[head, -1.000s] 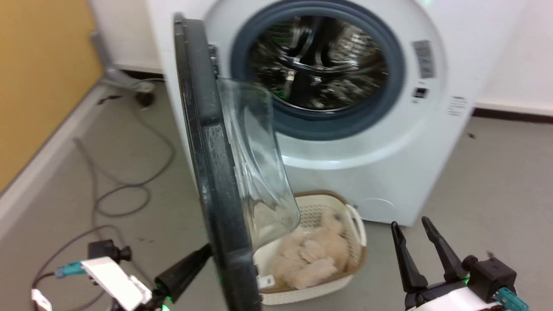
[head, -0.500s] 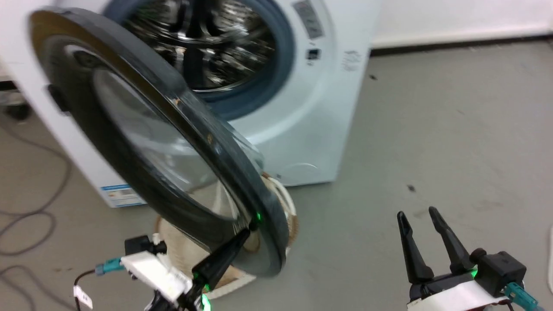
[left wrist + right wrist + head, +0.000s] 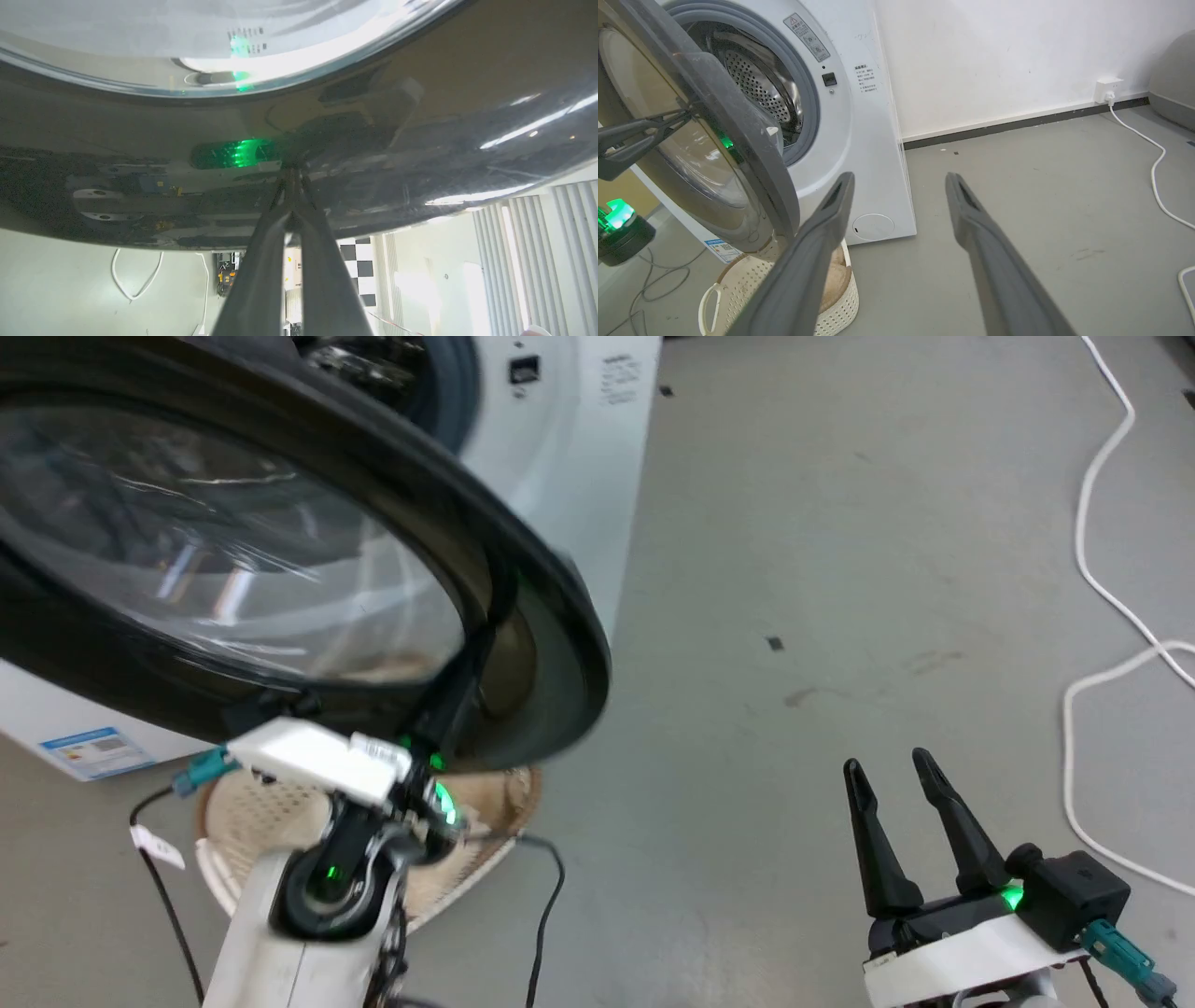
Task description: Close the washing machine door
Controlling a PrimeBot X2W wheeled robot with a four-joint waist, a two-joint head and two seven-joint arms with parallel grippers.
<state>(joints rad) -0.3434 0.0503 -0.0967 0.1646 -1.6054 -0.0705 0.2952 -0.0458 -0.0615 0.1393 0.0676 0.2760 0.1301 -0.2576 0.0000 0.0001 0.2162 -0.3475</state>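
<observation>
Since a second ago the left gripper point(image 3: 467, 667), fingers pinched together, has come onto the outer face of the washing machine door point(image 3: 532, 597) — tips pressed on its black rim — and the door has swung from edge-on to partway over the drum opening point(image 3: 756, 88). The right gripper point(image 3: 885, 763) hangs spread and idle, well apart. Roughly half done, I judge: the door's free edge stands clear of the front of the washing machine point(image 3: 873, 140) — final swing and latching remain.

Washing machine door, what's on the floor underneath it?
A cream woven basket sits beneath the washing machine door, with beige fabric inside. The door covers much of it, so its fullness is hidden.
</observation>
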